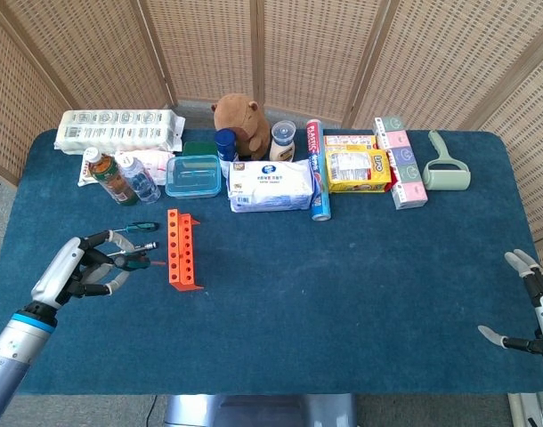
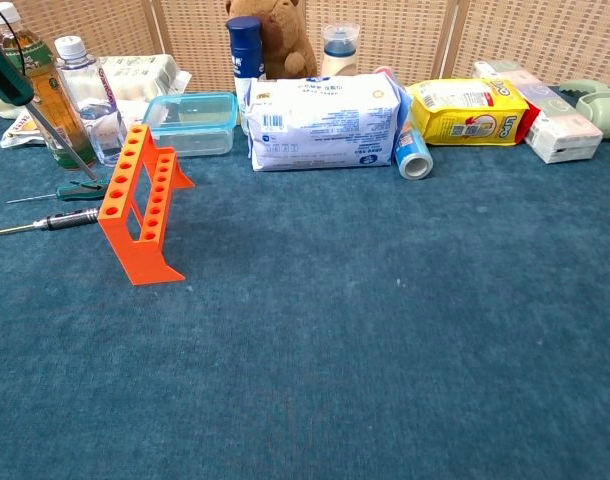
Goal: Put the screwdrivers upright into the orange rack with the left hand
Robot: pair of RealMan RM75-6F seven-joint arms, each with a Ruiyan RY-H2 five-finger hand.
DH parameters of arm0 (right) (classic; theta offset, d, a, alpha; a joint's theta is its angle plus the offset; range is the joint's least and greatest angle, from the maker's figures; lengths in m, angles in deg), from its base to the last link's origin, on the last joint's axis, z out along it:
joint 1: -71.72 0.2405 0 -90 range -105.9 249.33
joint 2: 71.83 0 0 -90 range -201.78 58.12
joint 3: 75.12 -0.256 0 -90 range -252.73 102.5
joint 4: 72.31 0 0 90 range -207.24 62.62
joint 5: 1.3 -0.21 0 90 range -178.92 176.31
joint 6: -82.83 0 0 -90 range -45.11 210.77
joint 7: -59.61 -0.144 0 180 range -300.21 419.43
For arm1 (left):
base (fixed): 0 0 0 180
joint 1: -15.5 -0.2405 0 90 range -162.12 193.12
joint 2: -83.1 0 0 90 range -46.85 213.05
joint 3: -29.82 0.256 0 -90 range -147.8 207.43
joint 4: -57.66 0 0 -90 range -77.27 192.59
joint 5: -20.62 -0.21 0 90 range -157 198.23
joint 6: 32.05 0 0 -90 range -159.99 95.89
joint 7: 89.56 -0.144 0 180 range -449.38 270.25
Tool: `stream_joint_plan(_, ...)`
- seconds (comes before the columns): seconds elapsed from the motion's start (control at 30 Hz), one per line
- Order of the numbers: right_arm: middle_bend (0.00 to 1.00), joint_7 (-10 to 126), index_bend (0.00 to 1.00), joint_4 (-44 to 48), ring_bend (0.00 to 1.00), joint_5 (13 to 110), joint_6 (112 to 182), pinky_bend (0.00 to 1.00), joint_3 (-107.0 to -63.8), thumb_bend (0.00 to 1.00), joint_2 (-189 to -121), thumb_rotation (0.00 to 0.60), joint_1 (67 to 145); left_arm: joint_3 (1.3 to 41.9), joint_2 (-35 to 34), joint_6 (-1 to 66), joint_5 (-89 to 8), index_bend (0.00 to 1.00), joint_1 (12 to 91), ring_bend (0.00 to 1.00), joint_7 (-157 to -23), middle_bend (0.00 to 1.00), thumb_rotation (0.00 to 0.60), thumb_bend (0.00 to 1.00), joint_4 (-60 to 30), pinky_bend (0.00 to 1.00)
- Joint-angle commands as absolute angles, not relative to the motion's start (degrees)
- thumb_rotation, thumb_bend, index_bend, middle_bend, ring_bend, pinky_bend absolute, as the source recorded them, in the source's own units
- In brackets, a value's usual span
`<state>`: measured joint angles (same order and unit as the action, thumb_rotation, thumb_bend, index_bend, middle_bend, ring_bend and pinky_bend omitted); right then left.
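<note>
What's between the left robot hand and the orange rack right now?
Only the green-handled screwdriver the left robot hand holds, its tip pointing at the orange rack; otherwise bare blue cloth, clearest in the head view.

Bare blue table [image 1: 343, 285] runs from the orange rack [image 1: 180, 248] to the right edge, while two screwdrivers [image 2: 47, 220] lie just left of the rack and bottles [image 1: 120, 178], boxes and packets crowd the far edge.

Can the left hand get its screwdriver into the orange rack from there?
Probably yes. The left hand holds a screwdriver just beside the orange rack, and nothing stands between them.
</note>
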<state>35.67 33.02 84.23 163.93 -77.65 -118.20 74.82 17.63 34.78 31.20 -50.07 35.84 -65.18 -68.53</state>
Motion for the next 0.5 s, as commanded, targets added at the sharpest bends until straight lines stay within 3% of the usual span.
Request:
stream_joint_plan(0.03,0.02,35.5,0.02,33.0,0.00,84.3,164.1,0.00,-77.7,0.00,-118.2,0.600,74.8,17.7,34.5,31.3,-49.9,0.51,36.0,1.00,-65.5,1.00,0.600,0.42,-68.5,1.00)
stream_joint_plan(0.5,0.02,34.6,0.02,32.8,0.00,84.5,164.5,0.00,-77.7,0.00,-117.9,0.600,74.5,17.9,33.1,31.1,-48.5,0.51,36.8,1.00,-67.3,1.00,0.600,0.42,-68.7,1.00)
